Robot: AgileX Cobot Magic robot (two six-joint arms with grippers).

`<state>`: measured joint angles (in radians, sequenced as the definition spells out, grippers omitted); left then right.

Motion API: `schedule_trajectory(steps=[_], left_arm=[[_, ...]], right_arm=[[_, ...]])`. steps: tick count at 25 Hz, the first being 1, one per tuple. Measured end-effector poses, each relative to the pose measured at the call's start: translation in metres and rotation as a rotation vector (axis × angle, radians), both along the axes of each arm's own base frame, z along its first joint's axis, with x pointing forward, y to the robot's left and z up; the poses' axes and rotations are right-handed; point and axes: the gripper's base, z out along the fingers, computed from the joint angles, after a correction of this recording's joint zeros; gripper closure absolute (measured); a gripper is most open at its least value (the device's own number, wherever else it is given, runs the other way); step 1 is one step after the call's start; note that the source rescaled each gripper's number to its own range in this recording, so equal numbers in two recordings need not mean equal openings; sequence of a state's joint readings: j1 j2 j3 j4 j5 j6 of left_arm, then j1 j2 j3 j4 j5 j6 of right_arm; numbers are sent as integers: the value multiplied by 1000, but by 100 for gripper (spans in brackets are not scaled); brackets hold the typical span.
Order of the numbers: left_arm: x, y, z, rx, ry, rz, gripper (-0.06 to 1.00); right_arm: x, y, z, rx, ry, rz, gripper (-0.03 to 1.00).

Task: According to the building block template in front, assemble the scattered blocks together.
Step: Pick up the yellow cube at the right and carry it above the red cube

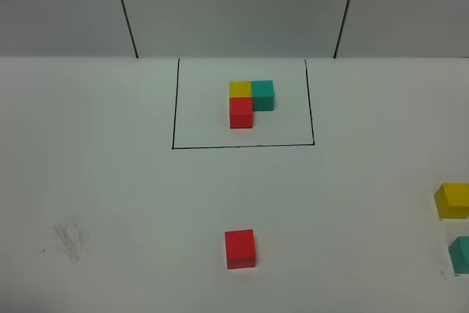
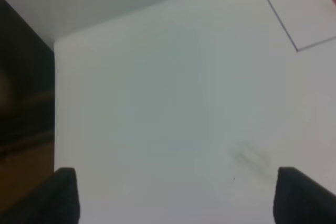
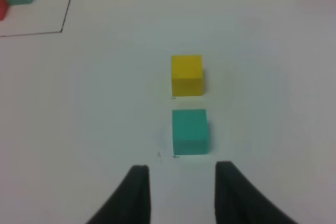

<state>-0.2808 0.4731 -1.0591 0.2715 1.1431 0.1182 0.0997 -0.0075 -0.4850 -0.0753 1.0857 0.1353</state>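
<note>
Nearest the right wrist camera, the right gripper (image 3: 181, 167) hung with its dark fingers spread and empty, just short of the small matte teal cube (image 3: 189, 131). The small matte yellow cube (image 3: 186, 74) sat close beyond it. In the exterior view both sat at the right edge of the frame, well apart from the small matte red cube (image 1: 239, 248) at lower centre. The joined yellow-teal-red L template (image 1: 249, 100) stood inside the thin black drawn rectangle (image 1: 242, 146) at upper centre. The left gripper (image 2: 178, 171) was spread wide, empty, over the white table (image 1: 110, 181). Closing on the teal cube could nudge its yellow neighbour, and a skewed pinch might twist it, spoiling flush joints. No brand, label or writing was legible.
</note>
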Motion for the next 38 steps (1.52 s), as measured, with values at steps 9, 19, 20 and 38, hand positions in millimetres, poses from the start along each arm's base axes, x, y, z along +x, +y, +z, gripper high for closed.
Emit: schedule_trajectory(steps=[9,19,20,38], left_arm=[[-98,18,-16,-160,-273,-39,45],[-103,-20,-40,-296,-222,-45,49],[-95,-21,-49,-302,-182,-22,46],[-30,-14,-142,-340,79,225,19]], right_arm=[[0,0,0,0,0,0,97],[0,0,0,0,0,0,97],[0,0,0,0,0,0,97],[0,0,0,0,0,0,97]])
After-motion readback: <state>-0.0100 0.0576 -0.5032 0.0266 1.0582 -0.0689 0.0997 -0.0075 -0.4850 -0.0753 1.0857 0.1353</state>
